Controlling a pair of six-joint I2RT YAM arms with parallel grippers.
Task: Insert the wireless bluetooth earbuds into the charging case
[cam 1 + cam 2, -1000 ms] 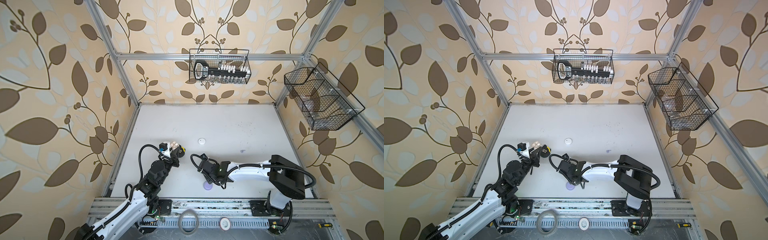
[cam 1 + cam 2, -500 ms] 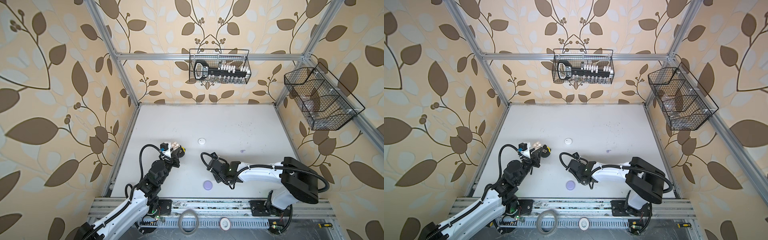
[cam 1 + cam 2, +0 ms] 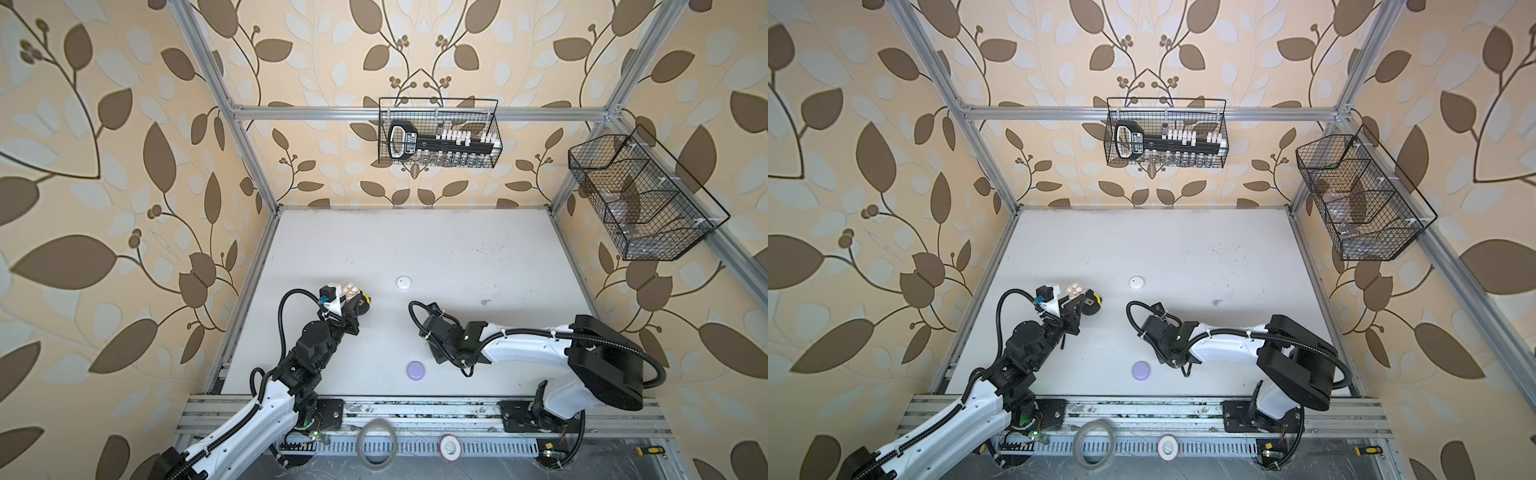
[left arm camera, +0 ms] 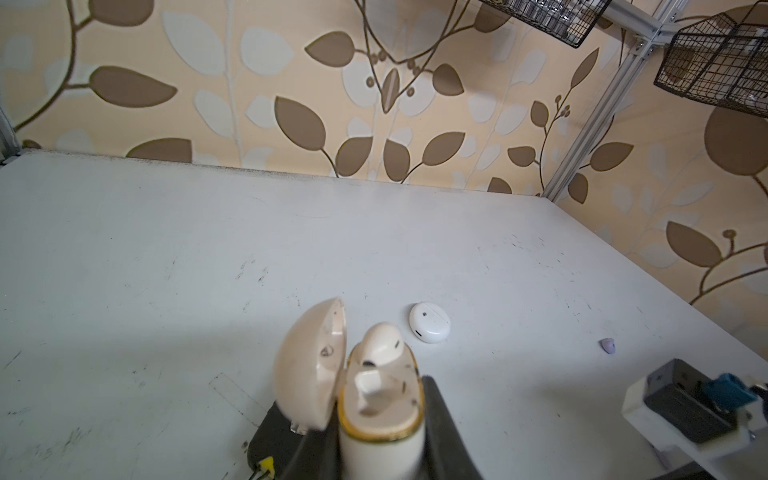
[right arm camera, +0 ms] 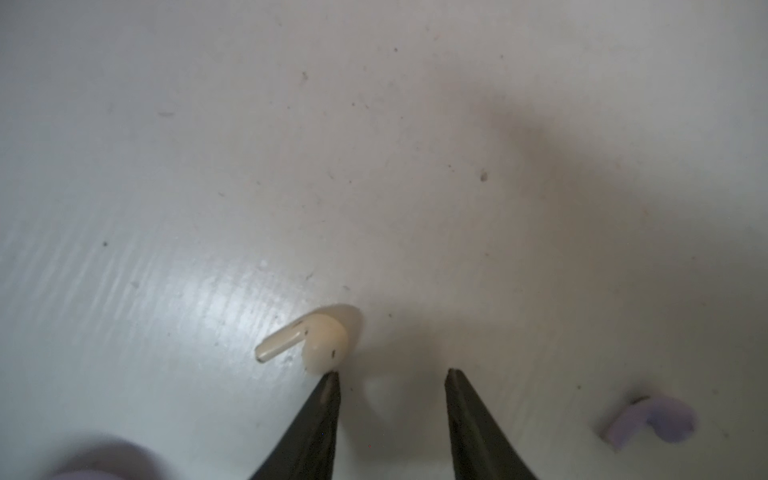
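**Cream case held open on the left; loose cream earbud at the right fingertips**

The white table (image 3: 415,241) carries everything; the left arm (image 3: 266,399) reaches in from the near left corner, and the right arm (image 3: 523,349) lies low across the near right side. The left gripper (image 3: 354,300) is clenched on the body of the cream charging case (image 4: 382,440), held upright with its lid (image 4: 307,365) swung open to one side; the right gripper (image 5: 392,374) points down at the table, jaws apart with nothing between them. Two more cases rest closed on the table: a lavender case (image 3: 415,370) near the front edge, close to the right gripper; a white case (image 3: 403,282) farther back, between the two arms. The seated cream earbud (image 4: 380,343) sits in the held case, its head proud of the rim; the loose cream earbud (image 5: 320,336) lies on its side on the table, just at one fingertip and outside the jaws; a lavender earbud (image 5: 660,419) lies near the other fingertip, apart from it; a lone lavender earbud (image 3: 485,302) lies in the open beyond the right arm, and whether it is that same one I cannot tell.
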